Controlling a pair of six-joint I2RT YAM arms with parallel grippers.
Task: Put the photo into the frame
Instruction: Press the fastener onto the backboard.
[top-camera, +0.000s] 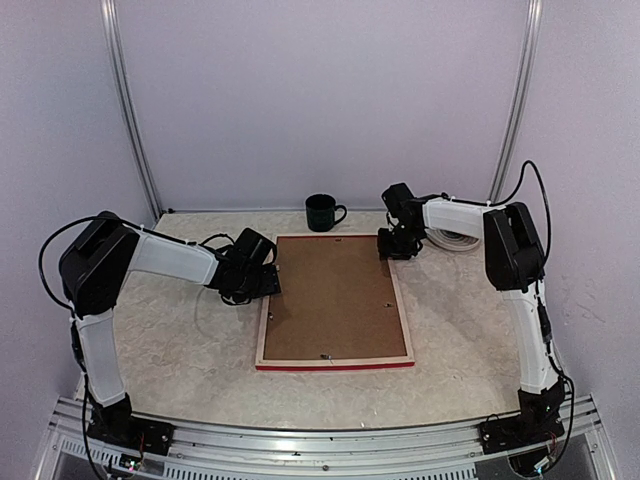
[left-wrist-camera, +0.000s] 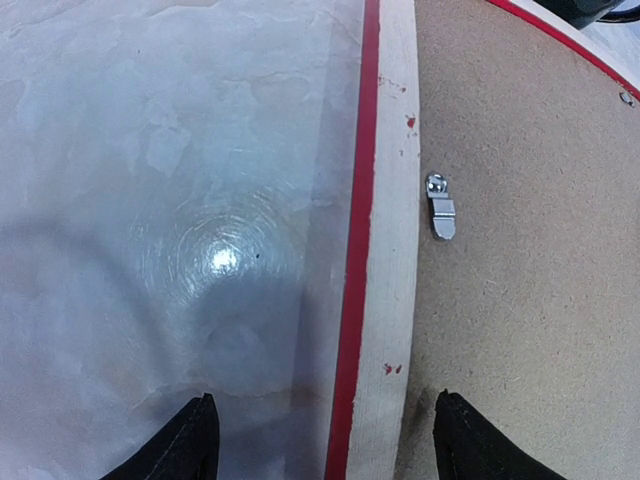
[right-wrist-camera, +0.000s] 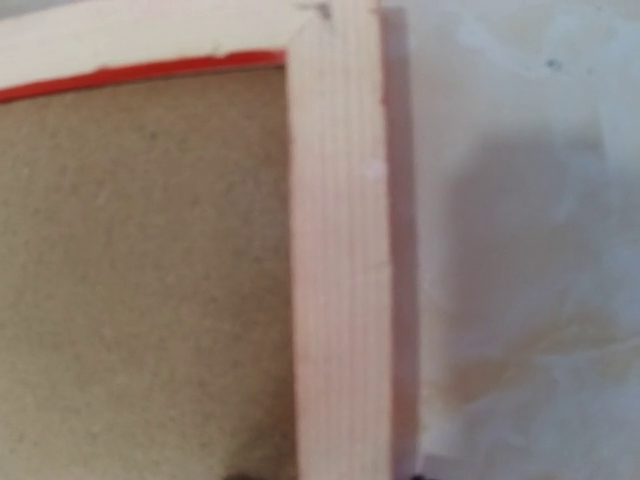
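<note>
The frame (top-camera: 335, 362) lies face down mid-table (top-camera: 180, 345), brown board (top-camera: 335, 300) on. Left fingers (left-wrist-camera: 195, 440) are open over its side. The right fingers (top-camera: 397, 245) are part open. I think the board must come off next.

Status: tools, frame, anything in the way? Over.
Left tool open, straddling left rail of frame. Right tool at far right corner, part open. Frame face down, backing board in; photo unseen. Mug behind, apart.
</note>
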